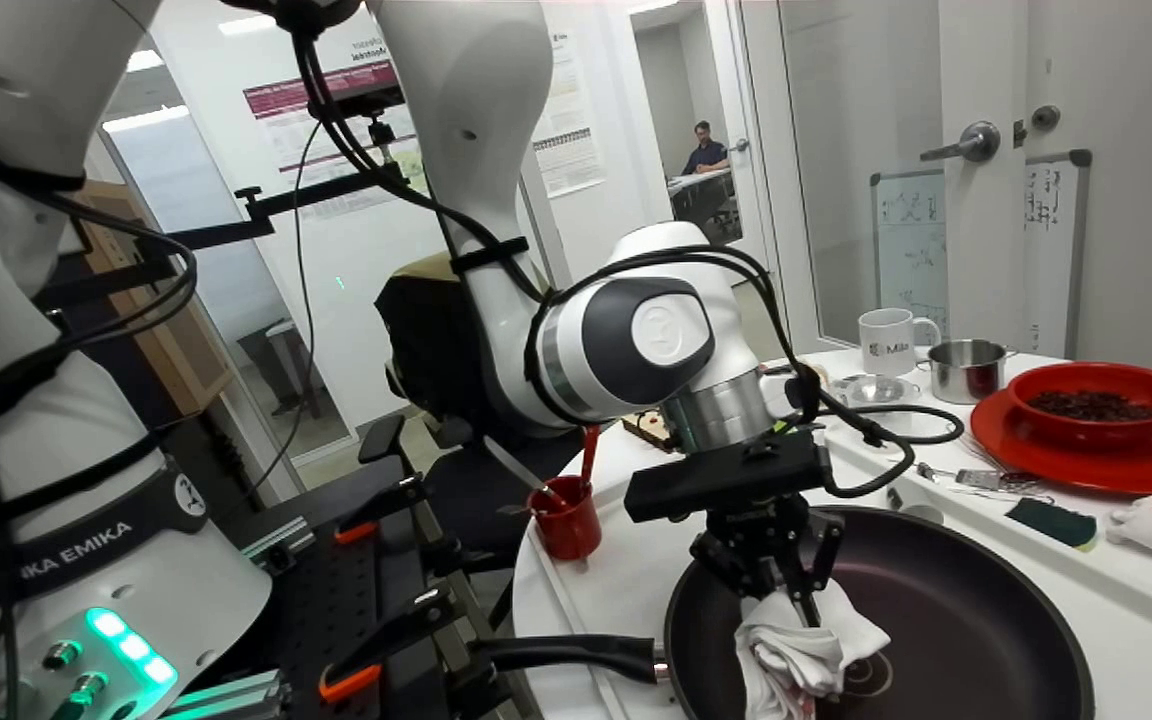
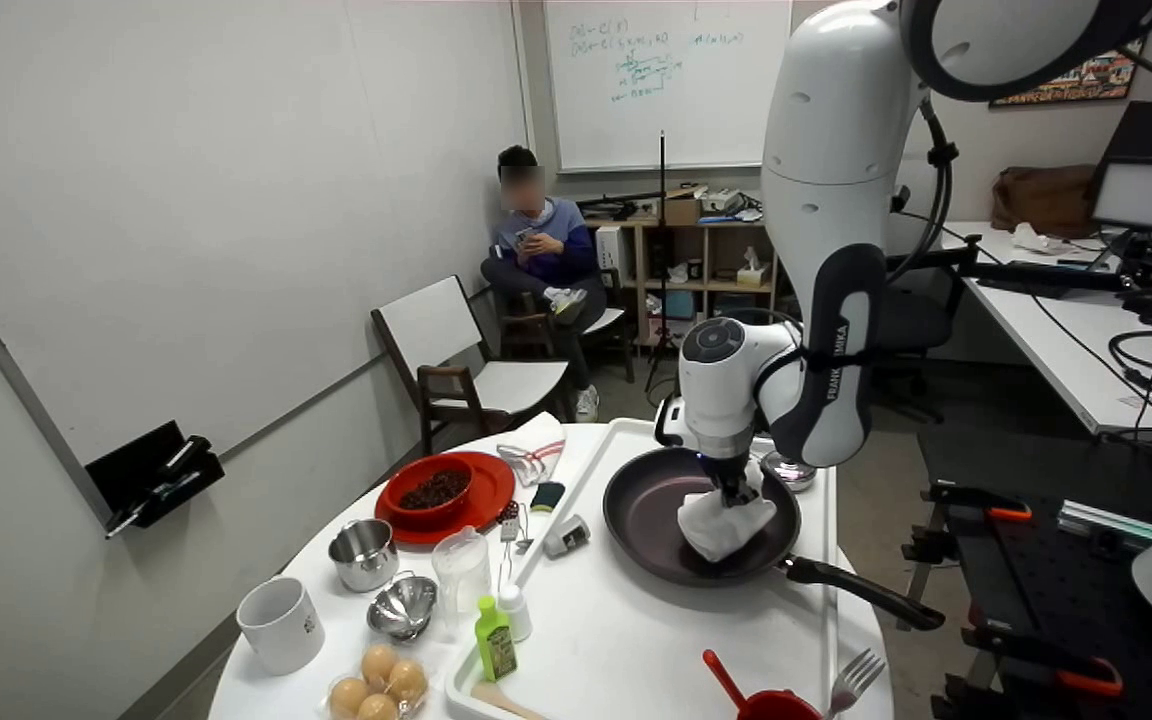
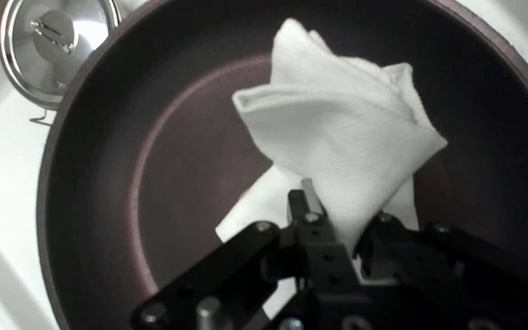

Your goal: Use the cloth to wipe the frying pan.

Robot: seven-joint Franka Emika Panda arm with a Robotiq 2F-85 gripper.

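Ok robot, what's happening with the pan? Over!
Gripper shut on white cloth. Cloth inside frying pan. Shiny lid just outside the pan, seemingly not in the way.

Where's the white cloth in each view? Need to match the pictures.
In an exterior view: cloth, right of centre, running to the bottom edge.
In an exterior view: cloth, below and right of centre.
Wrist view: cloth, slightly right of centre, reaching near the top.
Shared landmark: frying pan.

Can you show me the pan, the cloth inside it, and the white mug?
Pan (image 1: 966, 620): in an exterior view, on its bare inside floor.
Cloth (image 3: 337, 133): in the wrist view, on the folds near its middle.
White mug (image 2: 281, 635): in an exterior view, on its side.
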